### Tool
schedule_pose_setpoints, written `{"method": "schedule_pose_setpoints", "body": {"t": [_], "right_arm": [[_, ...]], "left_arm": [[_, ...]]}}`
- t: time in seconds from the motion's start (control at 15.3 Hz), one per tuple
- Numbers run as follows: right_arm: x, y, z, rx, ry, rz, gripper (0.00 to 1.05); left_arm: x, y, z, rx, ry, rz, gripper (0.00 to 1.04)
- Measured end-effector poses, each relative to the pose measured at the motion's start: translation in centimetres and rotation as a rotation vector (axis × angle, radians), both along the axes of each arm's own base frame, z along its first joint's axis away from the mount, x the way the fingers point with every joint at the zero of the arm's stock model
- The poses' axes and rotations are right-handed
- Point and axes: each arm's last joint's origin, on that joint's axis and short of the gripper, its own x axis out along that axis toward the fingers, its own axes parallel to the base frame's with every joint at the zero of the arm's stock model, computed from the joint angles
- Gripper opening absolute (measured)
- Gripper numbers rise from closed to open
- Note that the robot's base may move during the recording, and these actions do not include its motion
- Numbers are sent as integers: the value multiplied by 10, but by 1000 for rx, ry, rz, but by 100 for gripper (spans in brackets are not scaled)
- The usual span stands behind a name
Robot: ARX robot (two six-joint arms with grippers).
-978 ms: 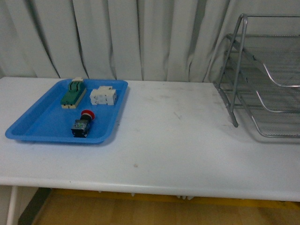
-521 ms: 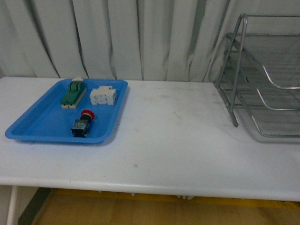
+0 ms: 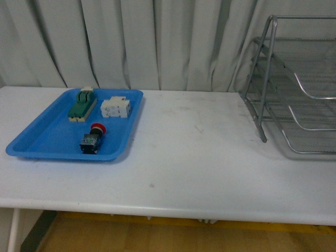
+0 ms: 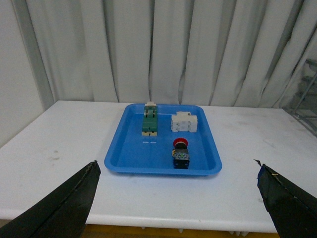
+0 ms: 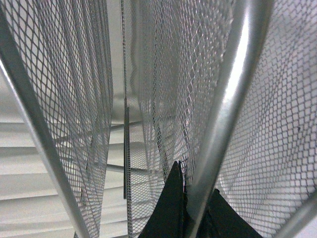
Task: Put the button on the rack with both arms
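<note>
Apparently right tool (image 5: 193,186) pinches rack (image 5: 233,99) rim; left tool (image 4: 177,166) gapes over open table (image 4: 59,144)

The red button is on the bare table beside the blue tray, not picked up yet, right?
No: the button lies inside the blue tray, not on the bare table, as the front view shows. It is not picked up yet.
</note>
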Motion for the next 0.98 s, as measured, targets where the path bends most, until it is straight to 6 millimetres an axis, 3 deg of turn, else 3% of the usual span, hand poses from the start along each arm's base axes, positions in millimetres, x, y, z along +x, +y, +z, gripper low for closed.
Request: {"method": "schedule_pose_setpoints", "body": {"t": [0.72,0.98], "right_arm": [[-78,15,-1,107,142,87,3],[-91,20,1,126,162,99,3]], "left_arm": [[0,0,0,0,0,0,98],[0,0,0,0,0,0,98]]}}
